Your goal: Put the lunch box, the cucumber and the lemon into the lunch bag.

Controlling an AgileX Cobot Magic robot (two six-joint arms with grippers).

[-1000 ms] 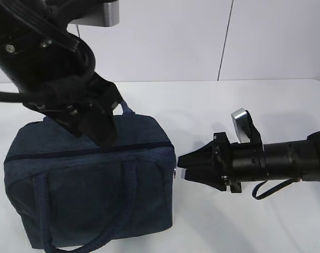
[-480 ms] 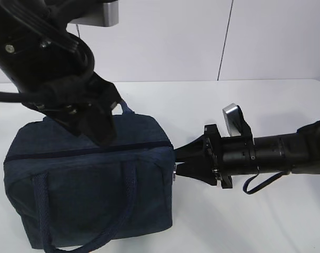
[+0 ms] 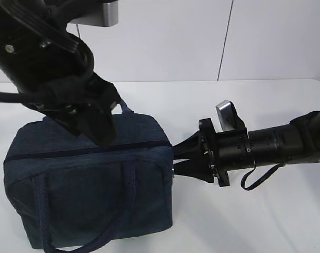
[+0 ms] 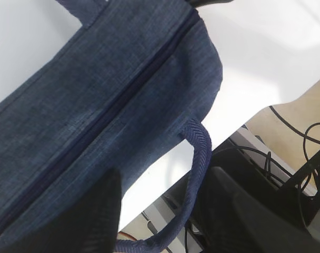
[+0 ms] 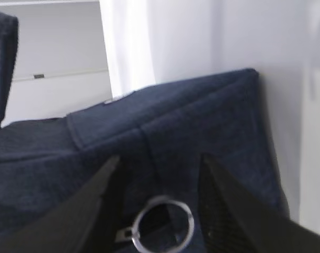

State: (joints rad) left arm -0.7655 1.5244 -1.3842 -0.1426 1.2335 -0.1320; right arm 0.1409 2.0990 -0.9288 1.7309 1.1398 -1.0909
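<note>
The lunch bag [image 3: 91, 195] is a boxy dark navy fabric bag standing at the front left of the white table, with its top zipper [image 4: 112, 110] shut. My left gripper [image 3: 99, 134] hovers over the bag's top, jaws open; in the left wrist view [image 4: 162, 179] a loop handle [image 4: 199, 158] hangs between its fingers. My right gripper [image 3: 176, 159] is at the bag's right end. In the right wrist view its open fingers [image 5: 91, 205] stand either side of the silver ring pull [image 5: 163, 224], not shut on it. The lunch box, cucumber and lemon are out of view.
The table's front edge [image 4: 265, 108] runs close by the bag, with black cables [image 4: 307, 153] below it. A white wall [image 3: 202, 37] stands behind the table. The second loop handle [image 3: 44, 221] is at the bag's back.
My right gripper has moved left across the table and now reaches the bag's right end at the ring pull. My left arm and the bag have not moved.
</note>
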